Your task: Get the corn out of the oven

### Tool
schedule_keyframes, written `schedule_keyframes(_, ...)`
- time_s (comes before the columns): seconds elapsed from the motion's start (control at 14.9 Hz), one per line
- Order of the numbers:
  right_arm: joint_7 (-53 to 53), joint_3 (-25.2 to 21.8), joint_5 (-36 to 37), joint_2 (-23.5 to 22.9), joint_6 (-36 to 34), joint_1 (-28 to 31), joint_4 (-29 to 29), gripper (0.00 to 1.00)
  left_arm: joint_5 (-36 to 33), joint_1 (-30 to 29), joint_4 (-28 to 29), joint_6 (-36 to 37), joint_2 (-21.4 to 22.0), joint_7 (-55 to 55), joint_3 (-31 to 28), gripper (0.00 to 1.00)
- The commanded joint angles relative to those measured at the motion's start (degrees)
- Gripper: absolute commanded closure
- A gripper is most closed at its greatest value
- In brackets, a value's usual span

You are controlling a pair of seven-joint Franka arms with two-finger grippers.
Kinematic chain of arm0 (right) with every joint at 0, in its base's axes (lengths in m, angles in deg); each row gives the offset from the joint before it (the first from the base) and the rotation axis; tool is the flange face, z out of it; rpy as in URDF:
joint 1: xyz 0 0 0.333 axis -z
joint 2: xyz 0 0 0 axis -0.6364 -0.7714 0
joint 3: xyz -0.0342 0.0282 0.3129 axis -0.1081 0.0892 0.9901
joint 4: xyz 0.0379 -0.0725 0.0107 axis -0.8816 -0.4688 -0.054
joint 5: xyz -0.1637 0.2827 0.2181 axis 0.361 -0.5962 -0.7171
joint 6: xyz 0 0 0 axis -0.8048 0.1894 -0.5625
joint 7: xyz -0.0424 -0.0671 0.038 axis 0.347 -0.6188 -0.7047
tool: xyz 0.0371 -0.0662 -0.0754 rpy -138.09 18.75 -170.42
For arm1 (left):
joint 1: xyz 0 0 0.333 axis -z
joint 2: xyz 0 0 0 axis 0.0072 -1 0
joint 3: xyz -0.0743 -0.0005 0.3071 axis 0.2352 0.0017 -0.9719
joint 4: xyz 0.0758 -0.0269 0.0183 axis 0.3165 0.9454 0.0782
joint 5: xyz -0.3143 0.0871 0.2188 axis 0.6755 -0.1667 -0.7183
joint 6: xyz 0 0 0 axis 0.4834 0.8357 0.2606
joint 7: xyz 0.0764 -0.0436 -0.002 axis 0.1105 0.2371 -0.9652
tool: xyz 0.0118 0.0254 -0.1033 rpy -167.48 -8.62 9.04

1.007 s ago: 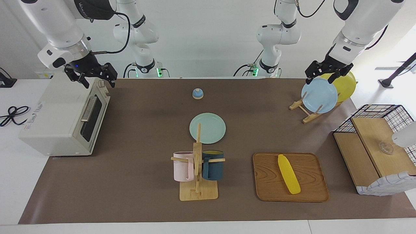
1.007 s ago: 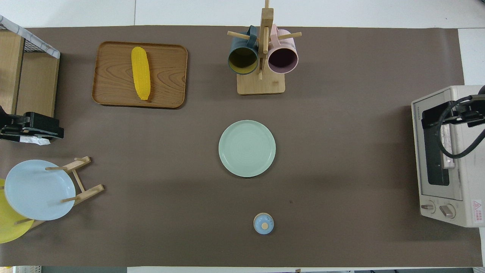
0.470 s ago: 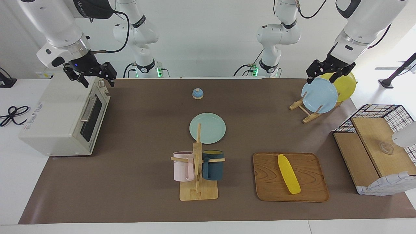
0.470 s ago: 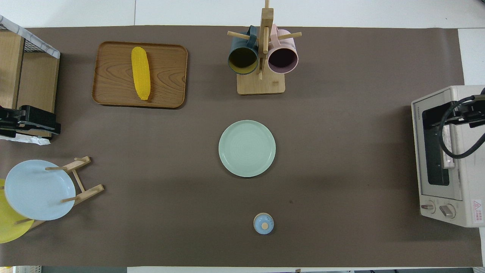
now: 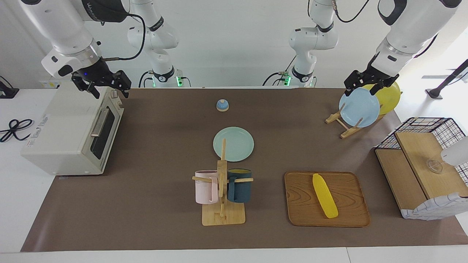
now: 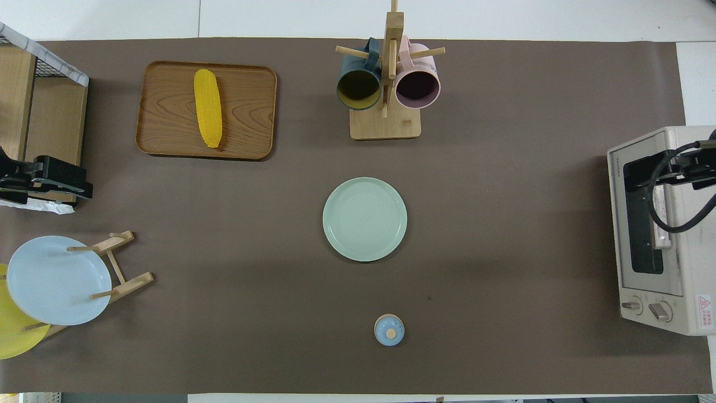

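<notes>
Two claws are mine, and both stand with fingers apart, holding nothing. My right gripper [image 5: 109, 89] hangs over the top of the oven [image 5: 65, 128], above the half farther from the robots, and touches nothing there. My left gripper [image 5: 365, 87] hangs beside the blue plate [image 5: 359, 107] and the yellow plate [image 5: 391, 96] in their wooden rack.

The oven door is closed, its silver handle [image 5: 98, 122] untouched. Through the dark glass I cannot make out whether anything lies inside. The corn [image 5: 324, 195] is well apart from the oven, lying slantwise on the wooden tray [image 5: 347, 213] toward my left arm's end of the table.

So I judge the corn is already out, and what remains is only to rest both arms cleanly. To do that well I should lift straight up before swinging away. That way the right fingers cannot catch the oven's edge or knobs, and the left fingers cannot knock the upright plates from the rack.
</notes>
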Motion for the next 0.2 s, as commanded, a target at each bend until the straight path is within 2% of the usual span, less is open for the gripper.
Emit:
schedule_keyframes(0.0, -1.3, 0.0, -0.9, 0.2, -0.9, 0.3, -0.1, 0.00, -0.8, -1.2, -0.4, 0.9, -0.1, 0.2, 0.9, 0.00)
schedule_keyframes(0.13, -1.3, 0.0, -0.8, 0.2, -0.8, 0.4, -0.1, 0.00, -1.0, -1.2, -0.3, 0.2, -0.1, 0.8, 1.0, 0.00)
